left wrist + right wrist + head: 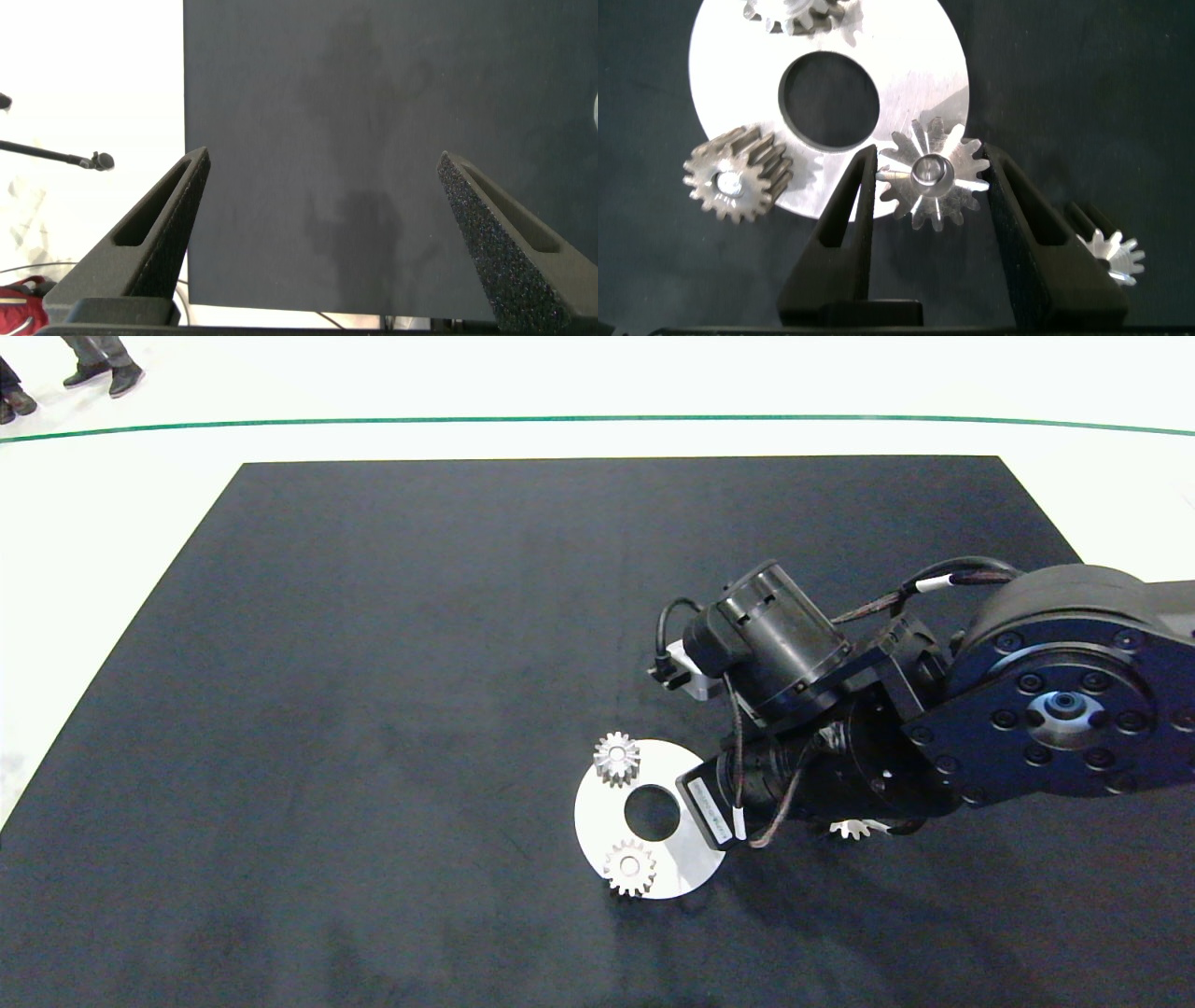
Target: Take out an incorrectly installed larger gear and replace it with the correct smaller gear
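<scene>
Looking down on the black mat [420, 663], we see the right arm [1055, 709] reaching in over the silver disc [597, 812], a flat round plate with a central hole that carries the gears; the left arm does not appear in this overhead view. In the right wrist view the right gripper [929, 191] stands with its two fingers spread to either side of the larger gear [929, 177], which sits on the disc's rim nearest that gripper; the finger pads lie close against the tooth tips, but we cannot tell whether they already press them. We judge this gear to be solid metal, stiff and fairly heavy for its width, with smooth faces that could slip; the long pointed teeth offer the firmest hold if taken across opposite tips, pulling straight up along the bore. Two narrower mounted gears [617, 758] occupy other places on the disc. The smaller gear [1114, 254] lies on the mat just beside the disc, half hidden behind one finger; from overhead only a few of its teeth [850, 828] show beneath the arm, which also covers the larger gear entirely. The left gripper [322, 201] hangs open above bare mat, holding nothing, well apart from the work
</scene>
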Controlling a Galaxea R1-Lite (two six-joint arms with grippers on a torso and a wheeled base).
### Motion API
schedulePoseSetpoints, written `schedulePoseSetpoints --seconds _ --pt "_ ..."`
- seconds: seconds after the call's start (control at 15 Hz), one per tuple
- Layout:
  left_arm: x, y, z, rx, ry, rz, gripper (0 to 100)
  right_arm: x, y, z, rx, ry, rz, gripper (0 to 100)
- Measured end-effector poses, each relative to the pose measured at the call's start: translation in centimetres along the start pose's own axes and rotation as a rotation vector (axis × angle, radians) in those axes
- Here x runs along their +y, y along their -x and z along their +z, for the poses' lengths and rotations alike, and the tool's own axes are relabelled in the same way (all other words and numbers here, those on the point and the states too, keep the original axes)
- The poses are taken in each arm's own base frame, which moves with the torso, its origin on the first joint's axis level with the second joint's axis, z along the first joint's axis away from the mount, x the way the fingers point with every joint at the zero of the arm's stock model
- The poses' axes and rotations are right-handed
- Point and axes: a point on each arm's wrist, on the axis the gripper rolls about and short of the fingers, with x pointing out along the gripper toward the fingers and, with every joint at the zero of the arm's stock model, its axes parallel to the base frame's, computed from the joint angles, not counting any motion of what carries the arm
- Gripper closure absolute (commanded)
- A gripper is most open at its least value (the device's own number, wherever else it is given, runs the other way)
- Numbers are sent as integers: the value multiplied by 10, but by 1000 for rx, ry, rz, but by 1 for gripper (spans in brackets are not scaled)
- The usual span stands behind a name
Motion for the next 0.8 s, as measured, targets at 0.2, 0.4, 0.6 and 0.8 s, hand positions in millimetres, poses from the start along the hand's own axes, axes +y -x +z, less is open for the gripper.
schedulePoseSetpoints --seconds 0.2,0.4,0.6,0.8 --pt "0 0 0 0 0 0 0 -1 3 -3 -16 -3 4 75" --pt "0 0 0 0 0 0 0 -1 3 -6 -24 -2 3 75" --pt "0 0 0 0 0 0 0 -1 1 -7 -29 -4 4 75" --pt "0 0 0 0 0 0 0 0 -1 -8 -26 -3 4 75"
